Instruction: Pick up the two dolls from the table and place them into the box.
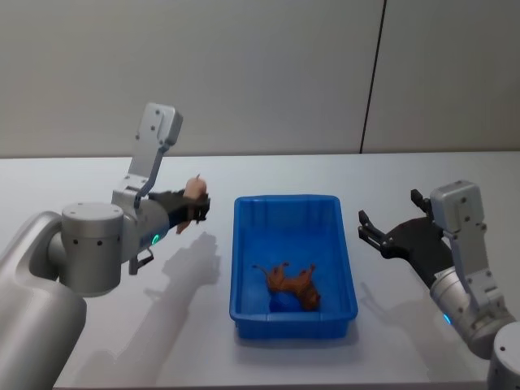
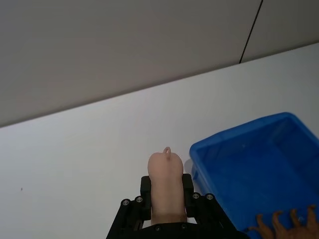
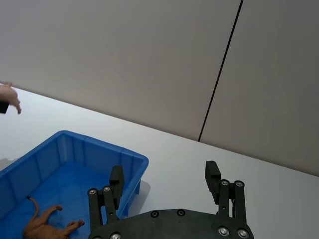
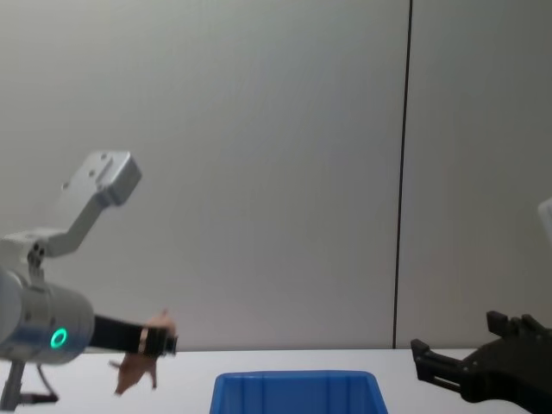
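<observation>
Pink doll [image 1: 193,192] sits clamped in my left pincer [image 1: 197,208], raised just left of the box [image 1: 248,244]; a brown doll [image 1: 294,283] lies inside it. Right of the box, my right pincer [image 1: 372,231] hangs wide, empty.

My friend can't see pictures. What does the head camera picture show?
The left gripper holds a pale pink doll above the white table, just left of the blue box. A brown doll already lies inside the box. The right gripper hangs open and empty to the box's right.
</observation>
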Controlling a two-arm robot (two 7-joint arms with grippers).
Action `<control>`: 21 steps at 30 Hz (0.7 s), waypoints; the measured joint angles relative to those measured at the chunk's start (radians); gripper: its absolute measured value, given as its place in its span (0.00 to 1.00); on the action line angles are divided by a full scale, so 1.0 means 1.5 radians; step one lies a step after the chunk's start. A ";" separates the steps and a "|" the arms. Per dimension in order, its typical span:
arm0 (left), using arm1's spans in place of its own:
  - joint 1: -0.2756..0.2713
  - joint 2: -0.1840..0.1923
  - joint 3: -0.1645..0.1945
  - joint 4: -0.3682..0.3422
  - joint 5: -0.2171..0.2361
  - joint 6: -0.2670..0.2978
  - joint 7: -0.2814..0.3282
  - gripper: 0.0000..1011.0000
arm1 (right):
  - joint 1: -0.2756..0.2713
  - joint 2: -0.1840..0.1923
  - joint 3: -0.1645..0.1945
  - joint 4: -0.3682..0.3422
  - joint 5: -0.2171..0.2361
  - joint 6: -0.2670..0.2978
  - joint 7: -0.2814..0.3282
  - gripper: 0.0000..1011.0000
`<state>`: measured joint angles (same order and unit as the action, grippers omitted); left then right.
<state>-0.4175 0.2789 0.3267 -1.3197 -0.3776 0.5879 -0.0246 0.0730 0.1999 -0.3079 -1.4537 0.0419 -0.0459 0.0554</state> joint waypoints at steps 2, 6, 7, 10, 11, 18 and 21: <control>-0.002 0.001 -0.001 -0.007 0.004 -0.015 -0.018 0.36 | 0.000 0.000 0.000 0.000 0.000 0.000 0.000 0.99; -0.005 0.004 -0.002 -0.019 0.007 -0.045 -0.056 0.36 | 0.000 0.000 0.000 0.000 0.000 0.000 0.000 0.99; -0.006 0.004 -0.003 -0.021 0.007 -0.050 -0.062 0.36 | 0.000 0.000 0.000 0.000 0.000 0.000 0.000 0.99; -0.010 0.005 -0.003 -0.026 0.007 -0.072 -0.091 0.36 | 0.000 0.000 0.000 0.000 0.000 0.000 0.000 0.99; -0.011 0.005 -0.003 -0.027 0.007 -0.081 -0.104 0.36 | 0.000 0.000 0.000 0.000 0.000 0.000 0.000 0.99; -0.017 0.005 -0.004 -0.028 -0.003 -0.121 -0.163 0.36 | 0.000 0.000 0.000 0.000 0.000 0.000 0.000 0.99; -0.021 0.004 -0.003 -0.026 -0.011 -0.141 -0.194 0.36 | 0.000 0.000 0.000 0.000 0.000 0.000 0.000 0.99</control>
<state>-0.4488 0.2844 0.3219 -1.3593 -0.3948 0.3763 -0.3161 0.0730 0.1999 -0.3079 -1.4537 0.0419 -0.0459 0.0554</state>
